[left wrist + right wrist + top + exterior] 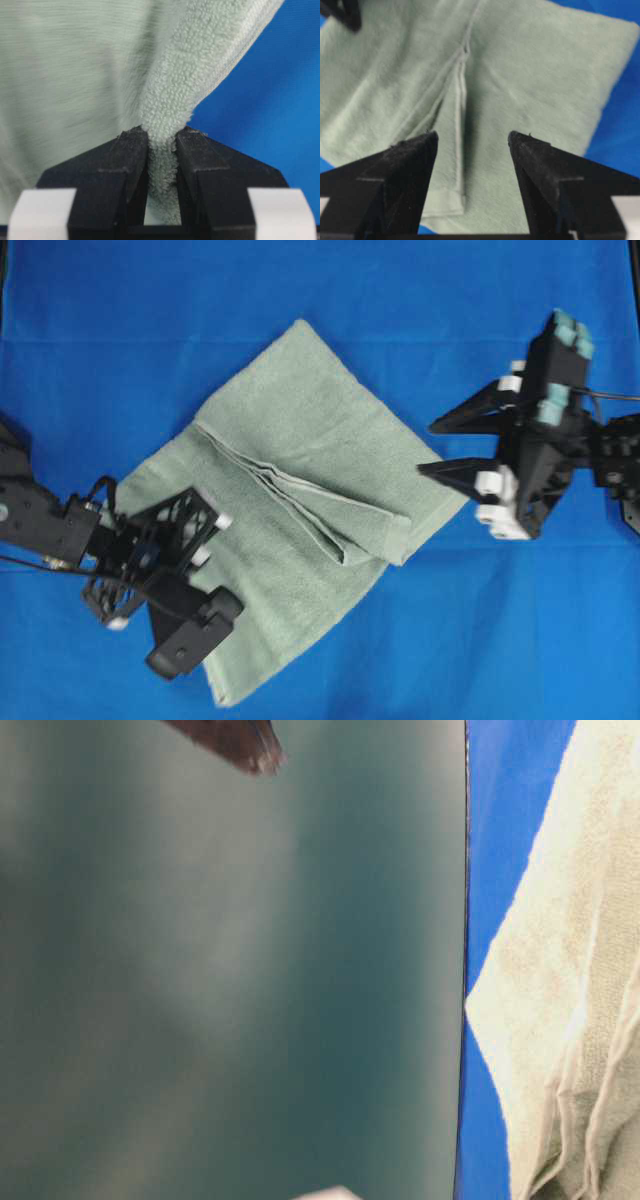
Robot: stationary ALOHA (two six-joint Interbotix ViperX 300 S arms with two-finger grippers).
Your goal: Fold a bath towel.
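Note:
The pale sage-green bath towel [300,420] lies folded in a slanting rectangle on the blue cloth, with a loose flap and hemmed edges doubled over along its middle [330,510]. My left gripper [205,540] sits at the towel's lower left part. In the left wrist view it [161,137] is shut on a bunched ridge of terry cloth [162,165], which rises from the jaws. My right gripper [428,447] stands open just off the towel's right corner. In the right wrist view it [472,137] hovers over the towel [530,65] with nothing between its fingers.
The blue cloth [120,330] covers the whole table around the towel. A blurred dark grey surface [220,980] blocks most of the table-level view, which shows only a strip of towel [560,970] at the right.

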